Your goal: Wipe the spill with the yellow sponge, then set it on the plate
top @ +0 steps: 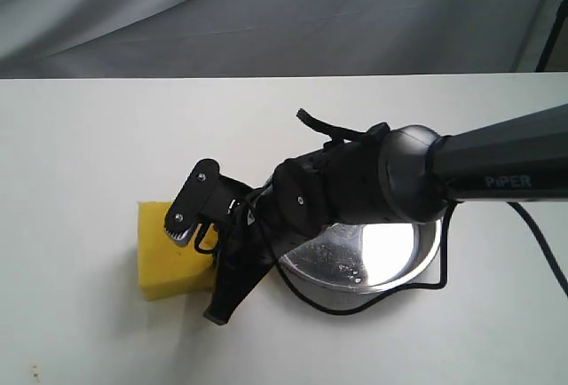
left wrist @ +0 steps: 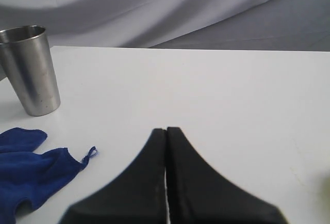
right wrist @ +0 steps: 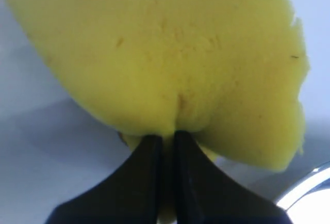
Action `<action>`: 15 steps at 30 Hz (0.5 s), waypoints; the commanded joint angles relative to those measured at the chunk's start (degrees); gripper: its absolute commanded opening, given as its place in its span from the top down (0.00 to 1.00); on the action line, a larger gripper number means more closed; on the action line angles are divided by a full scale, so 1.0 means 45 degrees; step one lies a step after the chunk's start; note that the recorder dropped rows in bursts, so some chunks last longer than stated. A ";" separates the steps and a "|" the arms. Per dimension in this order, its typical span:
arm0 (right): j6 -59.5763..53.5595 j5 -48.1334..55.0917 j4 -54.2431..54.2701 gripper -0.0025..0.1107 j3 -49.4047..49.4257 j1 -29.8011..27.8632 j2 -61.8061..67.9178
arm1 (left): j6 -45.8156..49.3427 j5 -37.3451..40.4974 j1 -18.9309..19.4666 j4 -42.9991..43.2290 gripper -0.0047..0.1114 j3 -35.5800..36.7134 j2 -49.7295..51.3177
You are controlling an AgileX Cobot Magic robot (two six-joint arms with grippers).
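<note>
The right gripper [right wrist: 165, 136], jaws nearly shut and pinching the right edge of the yellow sponge [top: 164, 265], holds it on the white table [top: 89, 154] just left of the steel plate [top: 390, 283]; no spill shows, so firm, even downward pressure while sweeping seems wise.

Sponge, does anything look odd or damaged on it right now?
Yes. The right gripper pinches the yellow sponge at one edge, so the foam puckers inward there. One side of the sponge also looks ragged, as if bits were torn off.
</note>
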 commanded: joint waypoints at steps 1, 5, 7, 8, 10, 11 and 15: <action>-0.0195 0.1557 -0.0064 0.98 0.0215 0.0496 0.0116 | -0.0048 -0.0055 -0.0071 -0.0006 0.96 0.0023 -0.0052; -0.0150 0.1676 -0.0064 0.98 0.0215 0.0582 0.0068 | -0.0048 -0.0055 -0.0071 -0.0006 0.96 0.0023 -0.0052; -0.0150 0.1642 -0.0064 0.98 0.0215 0.0582 -0.0111 | -0.0048 -0.0055 -0.0071 -0.0006 0.96 0.0023 -0.0052; -0.0150 0.1588 -0.0064 0.98 0.0215 0.0582 -0.0322 | -0.0048 -0.0055 -0.0071 -0.0006 0.96 0.0023 -0.0052; -0.0150 0.1588 -0.0041 0.98 0.0215 0.0536 -0.0658 | -0.0048 -0.0055 -0.0071 -0.0006 0.96 0.0023 -0.0052; -0.0093 0.1610 -0.0011 0.98 0.0215 0.0536 -0.0839 | -0.0048 -0.0055 -0.0071 -0.0006 0.96 0.0023 -0.0052; 0.0074 0.1965 -0.0011 0.98 0.0215 0.0536 -0.1214 | -0.0048 -0.0055 -0.0071 -0.0006 0.96 0.0023 -0.0052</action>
